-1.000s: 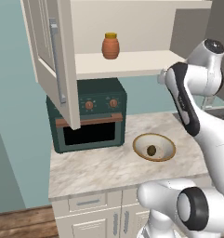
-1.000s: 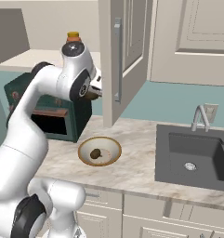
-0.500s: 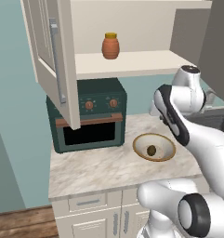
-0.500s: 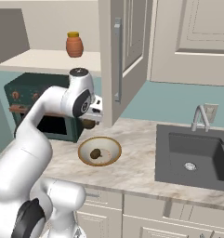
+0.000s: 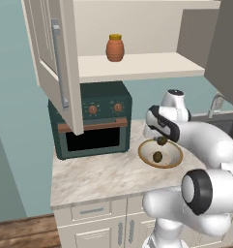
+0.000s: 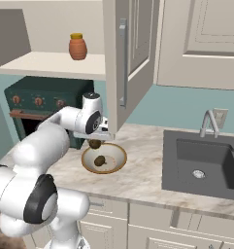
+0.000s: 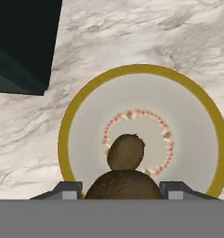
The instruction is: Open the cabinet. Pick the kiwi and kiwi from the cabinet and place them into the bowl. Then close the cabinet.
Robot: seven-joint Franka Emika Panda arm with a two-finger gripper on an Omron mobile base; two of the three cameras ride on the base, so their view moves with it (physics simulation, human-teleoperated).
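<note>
- Leftmost, the cabinet (image 5: 55, 63) is standing open, its left door (image 5: 60, 72) swinging out over the toaster oven (image 5: 91, 123), which is sitting at the counter's back left corner.
- Inside, an orange-brown jar (image 5: 115, 48) is resting near the middle of the cabinet shelf (image 5: 137, 65).
- Right of the oven, the bowl (image 5: 172, 161) is sitting on the marble counter (image 5: 98, 177), toward its middle and just left of the sink (image 6: 201, 160).
- One kiwi in the bowl (image 5: 157, 156) is lying on the speckled inside, slightly off centre; the hand view is showing it at (image 7: 126, 151).
- Directly above the bowl, the gripper (image 5: 161, 140) is pointing straight down, its jaws partly closed and clamping the held kiwi (image 5: 161, 141) between the fingertips (image 7: 67, 189); that fruit is hanging clear of the bowl's rim, apart from the fruit below.
- Farthest right, the right cabinet door (image 6: 130, 63) is standing open beside the arm.
</note>
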